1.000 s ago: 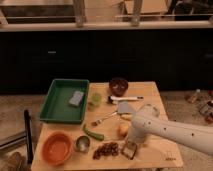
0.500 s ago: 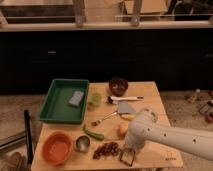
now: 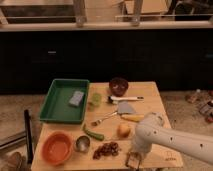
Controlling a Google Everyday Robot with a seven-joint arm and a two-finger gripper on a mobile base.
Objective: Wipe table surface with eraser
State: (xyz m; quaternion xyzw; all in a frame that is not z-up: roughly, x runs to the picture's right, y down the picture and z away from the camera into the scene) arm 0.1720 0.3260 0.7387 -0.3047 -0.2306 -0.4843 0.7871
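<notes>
While we hold the gripper (image 3: 134, 161) low at the near edge of the table surface (image 3: 150, 97), the eraser (image 3: 133, 160) sits directly beneath it. We cannot tell whether it is clasped. Open tabletop lies to our right.

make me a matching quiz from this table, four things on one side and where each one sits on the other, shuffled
Things:
1. blue-grey sponge
2. orange bowl
3. dark bowl
4. pincer

Places:
A. far edge of the table surface
B. near edge, over the eraser
C. inside the green tray
D. near left corner

Pairs: 1-C, 2-D, 3-A, 4-B
</notes>
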